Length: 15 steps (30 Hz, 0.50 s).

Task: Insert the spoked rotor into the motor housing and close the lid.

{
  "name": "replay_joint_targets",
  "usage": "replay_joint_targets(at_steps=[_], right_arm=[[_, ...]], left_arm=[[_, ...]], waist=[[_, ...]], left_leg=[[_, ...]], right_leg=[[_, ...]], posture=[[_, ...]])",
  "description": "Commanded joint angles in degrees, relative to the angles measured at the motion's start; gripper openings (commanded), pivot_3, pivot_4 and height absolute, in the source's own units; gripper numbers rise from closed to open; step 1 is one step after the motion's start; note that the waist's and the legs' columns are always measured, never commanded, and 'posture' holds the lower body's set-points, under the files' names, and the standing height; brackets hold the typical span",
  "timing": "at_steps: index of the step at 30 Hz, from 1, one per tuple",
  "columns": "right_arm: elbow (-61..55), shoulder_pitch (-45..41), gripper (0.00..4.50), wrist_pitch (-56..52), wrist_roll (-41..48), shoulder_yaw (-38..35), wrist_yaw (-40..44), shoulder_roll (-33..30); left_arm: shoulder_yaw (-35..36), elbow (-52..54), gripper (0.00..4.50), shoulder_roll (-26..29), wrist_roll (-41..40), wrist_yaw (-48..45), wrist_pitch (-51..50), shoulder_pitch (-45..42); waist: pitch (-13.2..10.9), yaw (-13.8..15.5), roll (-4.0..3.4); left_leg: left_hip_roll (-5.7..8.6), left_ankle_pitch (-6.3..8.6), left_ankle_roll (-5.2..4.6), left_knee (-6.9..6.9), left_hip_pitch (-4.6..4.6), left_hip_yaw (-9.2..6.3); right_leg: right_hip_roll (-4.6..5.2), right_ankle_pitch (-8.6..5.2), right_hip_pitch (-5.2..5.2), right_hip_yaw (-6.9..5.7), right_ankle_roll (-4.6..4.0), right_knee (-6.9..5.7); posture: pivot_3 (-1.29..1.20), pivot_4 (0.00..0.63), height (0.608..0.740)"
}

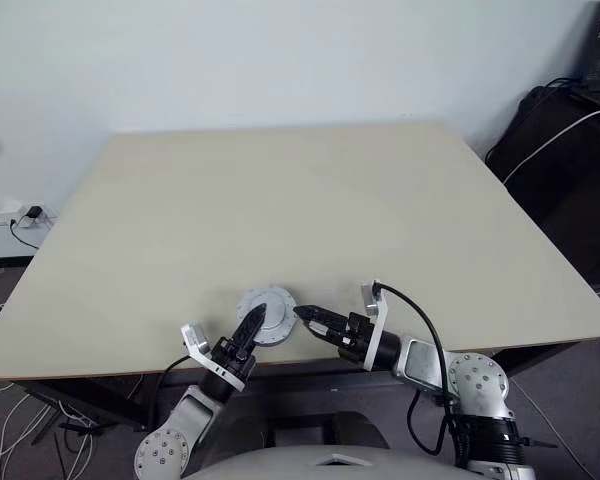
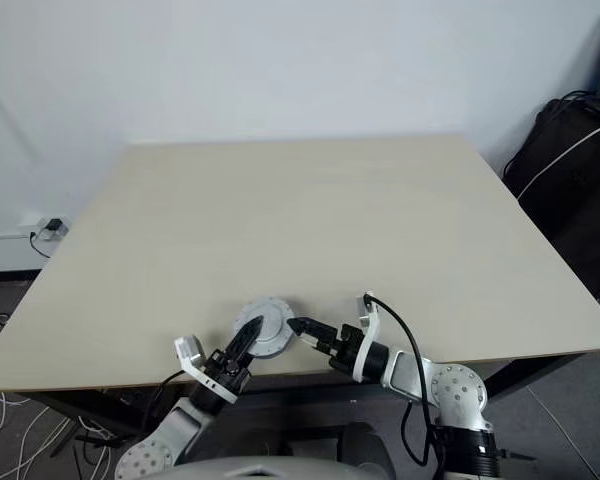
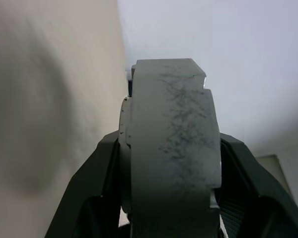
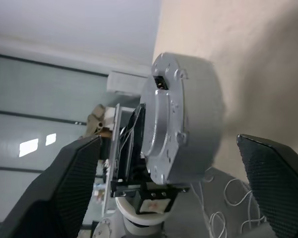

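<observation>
The motor housing [image 1: 271, 301], a round grey metal body, is at the table's front edge. My left gripper [image 1: 250, 325] is shut on it, with a black finger on either side of its rim [image 3: 171, 148]. A flanged light-grey cover with a raised round centre [image 4: 161, 124], seemingly the lid, lies on the housing's face. The spoked rotor is hidden. Just to the right of the housing, my right gripper [image 1: 309, 318] is open and points at it. Its fingers [image 4: 64, 183] stand wide apart with nothing between them.
The beige table [image 1: 310, 210] stretches far back to a white wall. A black bag with a white cable [image 1: 565, 150] stands on the floor at the right. A power socket is on the wall and cables [image 1: 25, 215] lie on the floor at the left.
</observation>
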State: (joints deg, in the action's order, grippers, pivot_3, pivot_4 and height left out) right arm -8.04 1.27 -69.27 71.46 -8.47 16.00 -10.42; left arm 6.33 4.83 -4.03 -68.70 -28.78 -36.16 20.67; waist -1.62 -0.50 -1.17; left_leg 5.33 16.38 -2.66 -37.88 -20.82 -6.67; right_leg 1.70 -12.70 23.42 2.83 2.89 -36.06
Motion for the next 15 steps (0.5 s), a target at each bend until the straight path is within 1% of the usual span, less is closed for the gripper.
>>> replay_joint_targets(at_steps=[1, 4, 5, 8, 9, 10, 11, 13, 15], right_arm=[[-5.3, 0.23, 4.5, 4.45, -3.87, 0.3, 0.79, -1.24], [-9.12, 1.74, 4.5, 11.2, -11.36, 3.45, 2.01, -1.87], [-10.41, 2.43, 4.5, 15.02, -15.25, 5.03, 2.46, -1.96], [-13.53, 5.01, 4.5, 32.27, -31.53, 11.55, 3.29, -1.84], [-13.73, 5.66, 4.5, 38.07, -37.72, 14.4, 3.37, -2.66], [-13.52, 6.07, 4.5, 41.93, -41.86, 16.55, 3.91, -3.42], [-12.97, 6.35, 4.5, 44.27, -44.19, 17.92, 4.62, -3.77], [-11.48, 6.68, 4.5, 46.97, -45.79, 18.68, 5.32, -3.02], [-9.21, 6.57, 4.5, 52.96, -52.46, 20.41, 3.92, -3.23]], left_arm=[[0.74, 6.42, 2.12, -3.09, -2.49, 0.34, 1.85, -2.04], [1.3, 7.38, 2.12, -2.64, -2.03, 2.58, 2.82, -3.84], [1.64, 7.11, 2.12, -2.66, -1.66, 3.94, 3.35, -4.99], [2.51, 5.8, 2.12, -2.71, -0.08, 7.25, 5.44, -9.12], [2.93, 4.69, 2.12, -2.81, 0.71, 9.02, 6.25, -10.79], [3.24, 3.48, 2.12, -2.8, 1.58, 10.65, 6.93, -12.29], [3.4, 1.99, 2.12, -2.74, 3.21, 11.49, 8.18, -14.11], [4.09, -0.78, 2.12, -2.73, 3.94, 12.36, 8.9, -16.85], [4.84, -5.12, 2.12, -2.79, 6.18, 13.42, 10.75, -21.01]], waist=[[0.02, 0.02, 0.03], [0.04, 0.07, 0.06], [0.06, 0.11, 0.08], [0.08, 0.34, 0.13], [0.08, 0.39, 0.13], [0.11, 0.48, 0.16], [0.14, 0.62, 0.22], [0.26, 0.72, 0.4], [0.37, 0.86, 0.58]], left_leg=[[0.0, 0.0, 0.0, 0.0, 0.0, 0.0], [0.0, 0.0, 0.0, -0.02, 0.0, 0.01], [0.0, 0.0, 0.01, -0.03, 0.0, 0.01], [0.0, -0.01, 0.05, -0.06, 0.0, 0.02], [0.0, 0.04, 0.18, -0.08, 0.01, 0.03], [0.01, 0.07, 0.26, -0.1, 0.02, 0.06], [0.03, 0.05, 0.41, -0.12, 0.05, 0.12], [0.06, -0.1, 0.63, -0.13, 0.1, 0.19], [0.04, -0.11, 0.65, -0.13, 0.15, 0.21]], right_leg=[[0.0, 0.0, -0.01, 0.0, 0.01, 0.0], [0.0, 0.01, -0.01, 0.0, 0.04, 0.0], [0.0, 0.01, -0.01, -0.01, 0.04, 0.0], [-0.02, 0.04, 0.0, -0.02, 0.1, -0.01], [-0.05, 0.06, -0.01, -0.01, 0.12, -0.01], [-0.05, 0.08, -0.01, 0.0, 0.14, -0.02], [-0.06, 0.11, -0.02, -0.01, 0.15, -0.04], [-0.06, 0.18, -0.03, 0.01, 0.13, -0.05], [-0.11, 0.21, -0.04, 0.06, 0.09, -0.06]], posture=[[0.0, 0.0, 0.74], [0.0, 0.0, 0.74], [0.0, 0.0, 0.74], [0.0, 0.0, 0.74], [0.0, 0.0, 0.74], [0.0, 0.0, 0.74], [0.0, 0.0, 0.74], [0.0, 0.0, 0.74], [0.0, 0.0, 0.74]])
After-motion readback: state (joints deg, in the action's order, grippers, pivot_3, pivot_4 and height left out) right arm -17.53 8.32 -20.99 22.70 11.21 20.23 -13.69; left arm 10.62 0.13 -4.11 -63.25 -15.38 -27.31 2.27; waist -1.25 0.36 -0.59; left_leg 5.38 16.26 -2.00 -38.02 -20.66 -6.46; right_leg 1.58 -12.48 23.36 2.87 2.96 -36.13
